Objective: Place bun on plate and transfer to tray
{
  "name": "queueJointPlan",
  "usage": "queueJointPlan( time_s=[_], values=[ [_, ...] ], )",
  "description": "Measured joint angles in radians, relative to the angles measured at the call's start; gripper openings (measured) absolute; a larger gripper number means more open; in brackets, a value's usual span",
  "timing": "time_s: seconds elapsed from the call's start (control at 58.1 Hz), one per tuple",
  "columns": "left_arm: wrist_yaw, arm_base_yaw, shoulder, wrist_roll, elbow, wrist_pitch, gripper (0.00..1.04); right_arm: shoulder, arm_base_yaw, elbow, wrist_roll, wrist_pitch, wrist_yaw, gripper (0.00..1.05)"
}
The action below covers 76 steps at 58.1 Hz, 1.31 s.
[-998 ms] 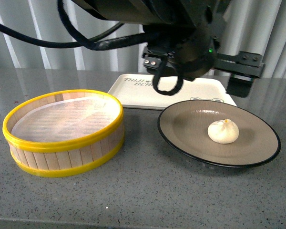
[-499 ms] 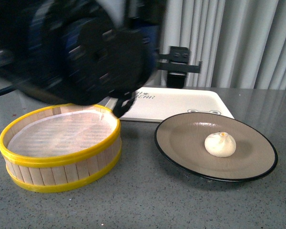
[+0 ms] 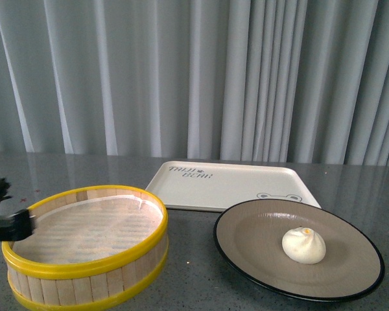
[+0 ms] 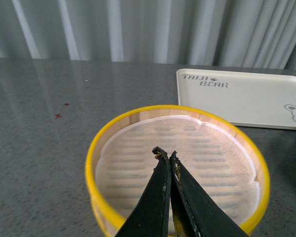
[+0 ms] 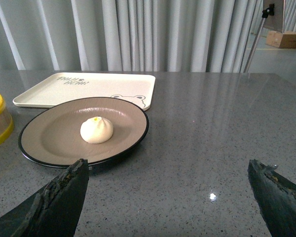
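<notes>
The cream-white bun (image 3: 303,245) sits a little right of centre on the taupe, black-rimmed plate (image 3: 259,240). Directly behind the plate lies the cream tray (image 3: 227,184), with nothing on it. My left gripper (image 4: 165,154) is shut with nothing in it and hovers over the paper-lined steamer basket (image 4: 93,153); its dark tip (image 3: 27,221) shows at the far left of the front view. My right gripper (image 5: 167,173) is open above bare table, on the near right of the plate (image 5: 54,138) and the bun (image 5: 96,130). Its fingers (image 5: 64,192) are spread wide and touch nothing.
The yellow-rimmed wooden steamer basket (image 3: 84,249) stands left of the plate and holds only its paper liner. Grey curtains hang behind the grey stone tabletop (image 5: 212,128). The tray (image 4: 237,94) lies beyond the basket.
The dark arm that filled the upper front view has swung left and out of frame, leaving only a gripper tip at the left edge. Bun, plate, tray and basket stay put.
</notes>
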Motion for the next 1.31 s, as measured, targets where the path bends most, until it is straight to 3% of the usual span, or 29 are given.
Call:
queueJointPlan(
  time_s=[0.482, 0.551, 0.602, 0.705, 1.308],
  values=[
    [0.14, 0.151, -0.371, 0.0, -0.266, -0.112, 0.04, 0.0, 0.0, 0.0, 0.0, 0.0, -0.001, 0.96],
    [0.159, 0.165, -0.388, 0.0, -0.309, -0.073, 0.04, 0.0, 0.0, 0.0, 0.0, 0.0, 0.0, 0.96],
    [0.22, 0.205, -0.421, 0.0, -0.329, -0.106, 0.04, 0.0, 0.0, 0.0, 0.0, 0.0, 0.0, 0.96],
    [0.236, 0.253, -0.529, 0.0, -0.343, -0.191, 0.04, 0.0, 0.0, 0.0, 0.0, 0.0, 0.0, 0.96],
    [0.242, 0.253, -0.932, 0.0, -0.344, -0.552, 0.04, 0.0, 0.0, 0.0, 0.0, 0.0, 0.0, 0.96]
  ],
)
